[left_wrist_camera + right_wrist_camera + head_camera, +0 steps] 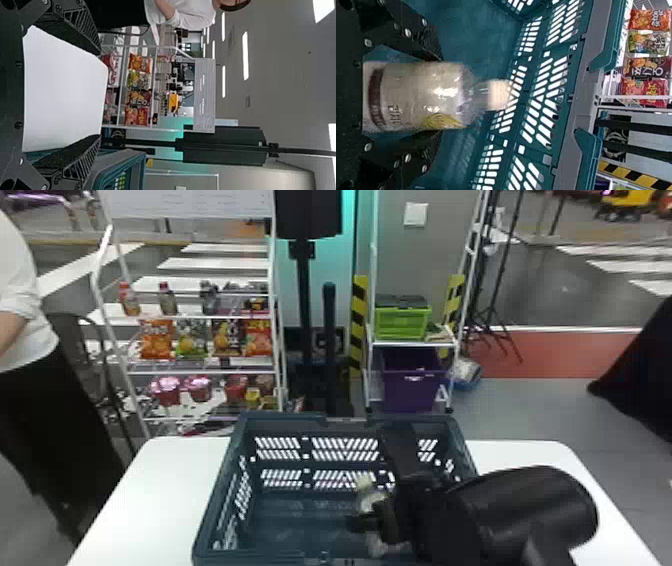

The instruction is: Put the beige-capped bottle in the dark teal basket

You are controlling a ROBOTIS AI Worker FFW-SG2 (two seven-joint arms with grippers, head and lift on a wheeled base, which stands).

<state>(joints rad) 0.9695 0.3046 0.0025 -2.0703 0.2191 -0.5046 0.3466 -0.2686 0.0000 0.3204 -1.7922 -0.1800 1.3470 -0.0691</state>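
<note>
Placing seems in hand: the right gripper (440,97) is releasing the beige-capped bottle (371,501) inside the dark teal basket (280,421), toward four o'clock of its centre in the head view, while the left gripper (97,94) stands empty, fingers apart; next, probably, finish opening, then withdraw.

The head camera is looking forward and down on the dark teal basket (285,421), the right wrist's is peering across it up close, and the left wrist's is facing out over the white table (63,91). All three are catching the snack bags (156,340).
</note>
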